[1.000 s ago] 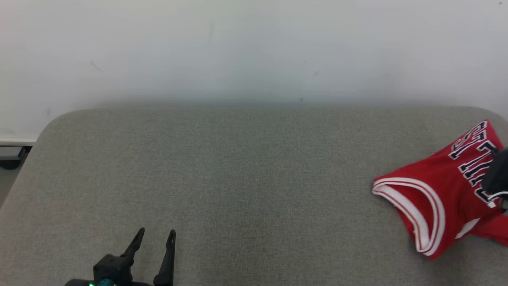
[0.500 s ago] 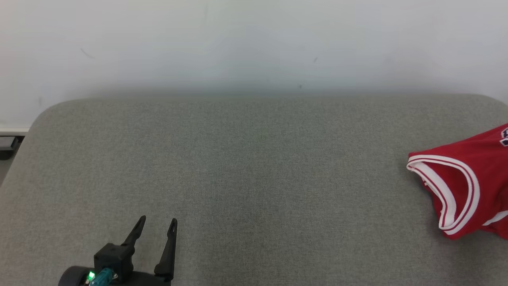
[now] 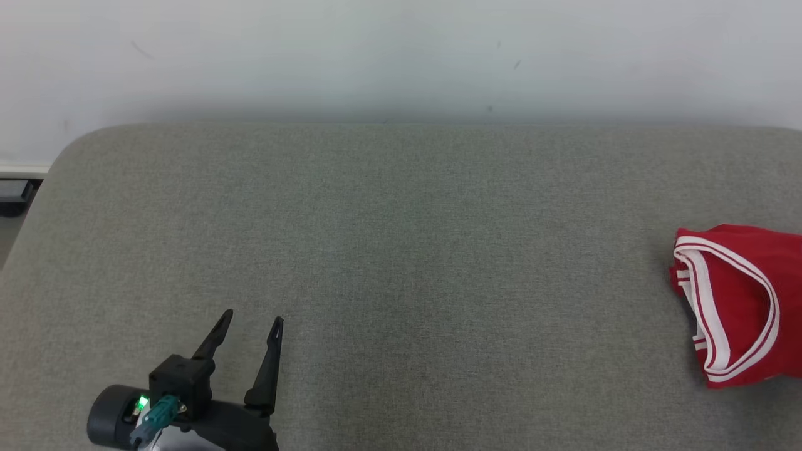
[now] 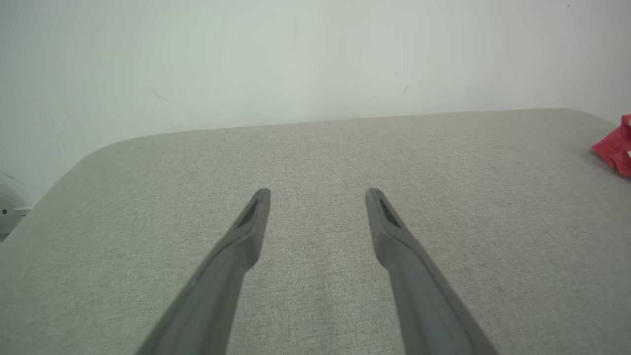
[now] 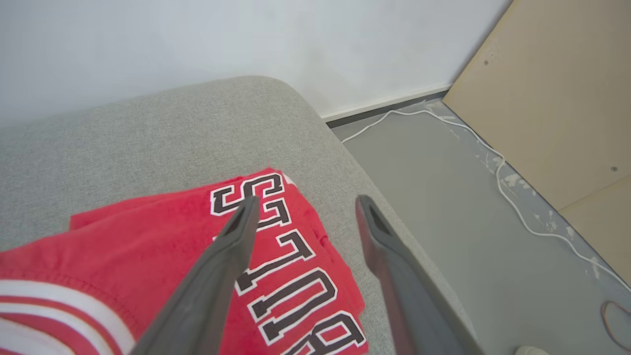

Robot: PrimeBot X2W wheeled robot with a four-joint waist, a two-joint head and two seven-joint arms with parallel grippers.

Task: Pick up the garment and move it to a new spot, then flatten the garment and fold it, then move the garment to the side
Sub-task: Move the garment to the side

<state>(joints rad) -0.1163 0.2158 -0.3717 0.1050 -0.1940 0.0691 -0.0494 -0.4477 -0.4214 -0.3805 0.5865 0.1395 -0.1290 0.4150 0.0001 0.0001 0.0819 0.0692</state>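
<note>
Garment [image 3: 739, 300]: red jersey, folded into a compact bundle, lying flat with some soft creases. A looped opening edged in white-and-red striped trim lies on one end. The right wrist view shows red cloth [image 5: 148, 231] with black block letters outlined in white across the other end.

Location: at the right end of the grey cushion [image 3: 401, 219], close to its right edge and running out of the head view. In the left wrist view it is a small red patch [image 4: 616, 148] far along the cushion [image 4: 315, 148].

Orientation: trimmed opening faces the cushion's middle. The lettered end points at the cushion's right edge. The long axis seems to run from trim to lettering, roughly along the cushion's length. Full extent cut off, so not certain.

Right gripper [image 5: 308, 199]: above the lettered end, fingers spread wide, nothing held between them.

Left gripper [image 3: 252, 317]: over the cushion's near left part, well apart from the jersey. Its fingers [image 4: 318, 193] stand wide apart and empty.
</note>
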